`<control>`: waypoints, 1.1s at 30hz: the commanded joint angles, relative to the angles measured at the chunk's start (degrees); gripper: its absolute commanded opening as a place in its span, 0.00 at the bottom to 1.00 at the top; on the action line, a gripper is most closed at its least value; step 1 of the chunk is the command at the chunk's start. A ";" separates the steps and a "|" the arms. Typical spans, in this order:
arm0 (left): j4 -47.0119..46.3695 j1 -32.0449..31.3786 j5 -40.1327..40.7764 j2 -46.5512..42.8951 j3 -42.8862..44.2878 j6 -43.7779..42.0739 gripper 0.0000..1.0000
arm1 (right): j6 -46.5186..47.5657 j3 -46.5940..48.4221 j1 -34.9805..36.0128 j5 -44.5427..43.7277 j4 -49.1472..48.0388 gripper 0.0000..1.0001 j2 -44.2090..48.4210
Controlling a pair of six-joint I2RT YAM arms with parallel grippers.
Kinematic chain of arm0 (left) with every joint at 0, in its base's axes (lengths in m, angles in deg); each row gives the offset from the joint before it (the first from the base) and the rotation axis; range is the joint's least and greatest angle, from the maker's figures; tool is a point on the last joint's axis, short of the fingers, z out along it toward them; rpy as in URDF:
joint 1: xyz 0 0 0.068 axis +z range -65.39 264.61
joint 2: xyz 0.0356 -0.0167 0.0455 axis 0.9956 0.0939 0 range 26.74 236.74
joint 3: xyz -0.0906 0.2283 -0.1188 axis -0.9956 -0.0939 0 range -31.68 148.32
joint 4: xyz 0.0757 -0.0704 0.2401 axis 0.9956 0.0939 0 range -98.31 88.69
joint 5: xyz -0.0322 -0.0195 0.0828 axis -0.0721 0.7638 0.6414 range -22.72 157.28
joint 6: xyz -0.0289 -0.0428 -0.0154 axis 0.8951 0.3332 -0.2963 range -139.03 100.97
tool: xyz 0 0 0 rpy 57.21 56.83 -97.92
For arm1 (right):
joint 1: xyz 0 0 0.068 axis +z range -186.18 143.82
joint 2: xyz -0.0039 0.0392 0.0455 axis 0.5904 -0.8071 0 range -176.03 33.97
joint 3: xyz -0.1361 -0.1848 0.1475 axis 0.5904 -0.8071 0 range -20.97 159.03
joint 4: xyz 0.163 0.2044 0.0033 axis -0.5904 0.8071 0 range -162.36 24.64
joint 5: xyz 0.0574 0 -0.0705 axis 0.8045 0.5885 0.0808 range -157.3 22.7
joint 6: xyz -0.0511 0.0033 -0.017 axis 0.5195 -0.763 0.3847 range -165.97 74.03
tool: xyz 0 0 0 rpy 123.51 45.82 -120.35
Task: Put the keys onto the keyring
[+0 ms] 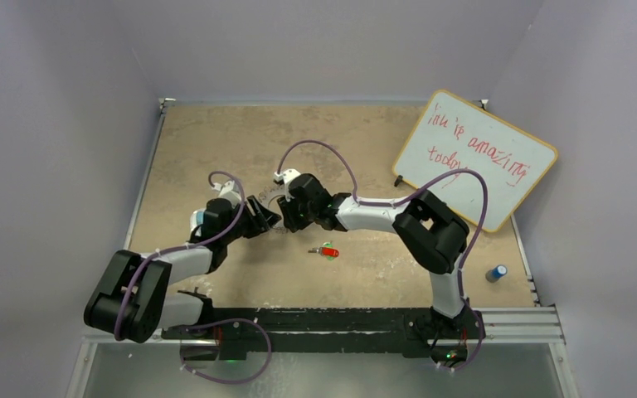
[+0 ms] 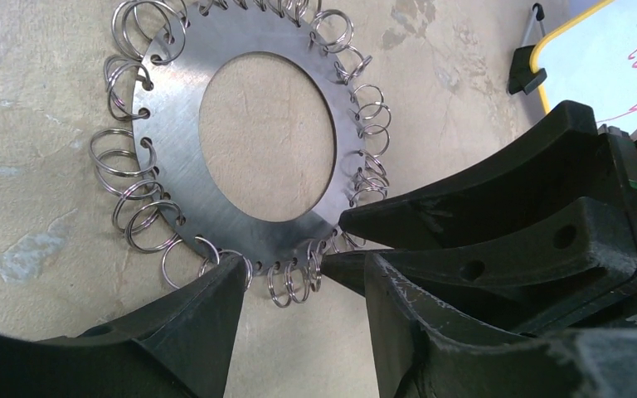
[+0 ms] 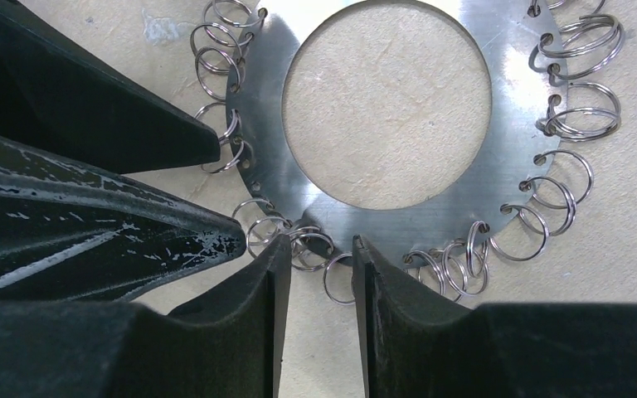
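Observation:
The keyring [image 2: 174,141] lies flat on the table, a wide steel ring fringed with small wire loops. Both grippers meet at its near rim. My left gripper [image 2: 303,264] is open, its tips straddling several loops without pinching them. My right gripper [image 3: 321,242] is also open, and one loop [image 3: 338,280] lies loose in its gap. From above, the left gripper [image 1: 267,222] and right gripper [image 1: 284,217] almost touch over the keyring [image 1: 270,201]. The keys [image 1: 328,251], one red-headed and one green-headed, lie together on the table to the right, apart from both grippers.
A whiteboard [image 1: 474,157] with red writing leans at the back right. A small blue-capped cylinder [image 1: 496,272] stands near the right edge. Walls close in the table on three sides. The left gripper's fingers [image 3: 133,240] crowd the right wrist view.

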 commanded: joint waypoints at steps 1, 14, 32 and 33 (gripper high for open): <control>-2.55 -0.81 -0.61 0.53 1.96 -1.50 0.53 | 1.47 0.49 0.44 -0.04 -0.48 0.35 -0.44; -2.47 -2.50 -0.17 2.86 2.57 -2.80 0.32 | 2.18 0.11 1.67 -0.82 -0.71 0.31 -1.43; 2.06 -6.12 3.83 2.76 5.31 -7.59 0.17 | -3.30 -6.07 -1.87 7.49 -3.95 0.18 6.01; 2.41 -6.30 4.06 2.97 5.46 -7.76 0.18 | -3.42 -6.34 -2.19 7.77 -4.20 0.18 6.27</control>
